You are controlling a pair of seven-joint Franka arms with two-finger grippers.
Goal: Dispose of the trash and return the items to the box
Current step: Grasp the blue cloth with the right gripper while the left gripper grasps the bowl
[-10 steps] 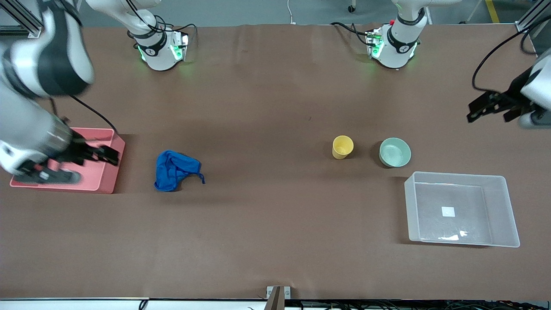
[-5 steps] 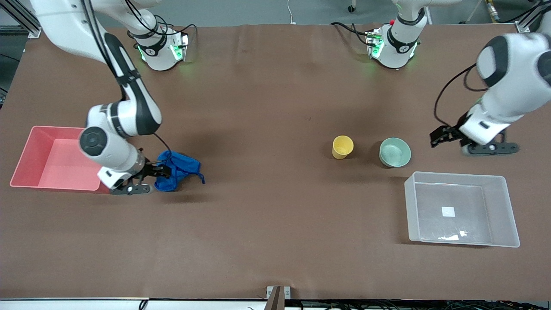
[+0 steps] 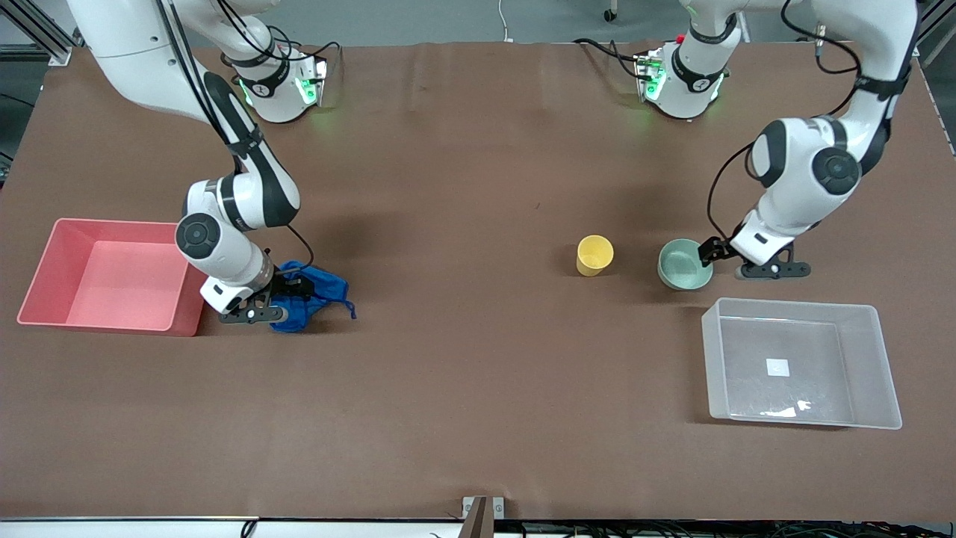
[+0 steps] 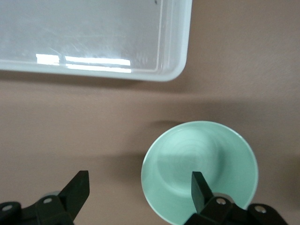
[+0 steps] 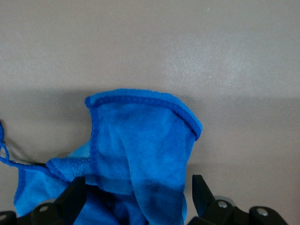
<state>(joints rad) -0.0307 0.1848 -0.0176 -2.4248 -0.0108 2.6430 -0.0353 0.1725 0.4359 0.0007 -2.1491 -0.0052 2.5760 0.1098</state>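
Down at the right arm's end of the brown table point(image 3: 463, 388), the right gripper point(image 3: 287, 288) sits low on the crumpled royal-blue soft cloth point(image 3: 317, 291), its jaws spread with the cloth's folds between them in the right wrist view point(image 5: 140, 154), not yet pinched; the cloth lies on the table just beside the pink rectangular plastic bin point(image 3: 45, 258), a thin string end trailing from it toward the yellow cup; toward the left arm's end, the left gripper point(image 3: 708, 252) is at the rim of the pale mint-green round bowl point(image 3: 680, 265), jaws spread wide, one finger point(image 4: 201, 190) over the bowl's inside point(image 4: 201, 159) and the other outside it; the small yellow plastic cup point(image 3: 594, 255) stands upright just beside the bowl; the translucent clear rectangular plastic bin point(image 3: 870, 314), a white square mark on its floor, stands near the bowl and nearer the front camera.
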